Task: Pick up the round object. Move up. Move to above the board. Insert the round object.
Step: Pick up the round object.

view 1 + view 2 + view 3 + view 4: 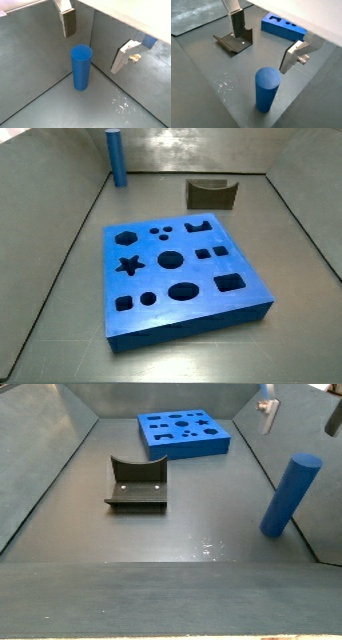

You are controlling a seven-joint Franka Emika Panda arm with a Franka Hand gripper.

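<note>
The round object, a slim blue cylinder peg (pixel 81 67), stands upright on the grey floor near a corner of the walls; it shows in both wrist views (pixel 266 89) and both side views (pixel 115 156) (pixel 290 494). My gripper (pixel 97 40) hangs open and empty above the peg's top, one finger on each side of it and neither touching it. In a side view the gripper (pixel 301 414) is at the upper right. The board, a thick blue slab with shaped holes (pixel 181 273), lies flat away from the peg (pixel 185 434) (pixel 283 27).
The dark olive fixture (pixel 211 194) stands on the floor apart from board and peg (pixel 136 484) (pixel 234 42). Grey walls (pixel 40 45) close in the floor, close beside the peg.
</note>
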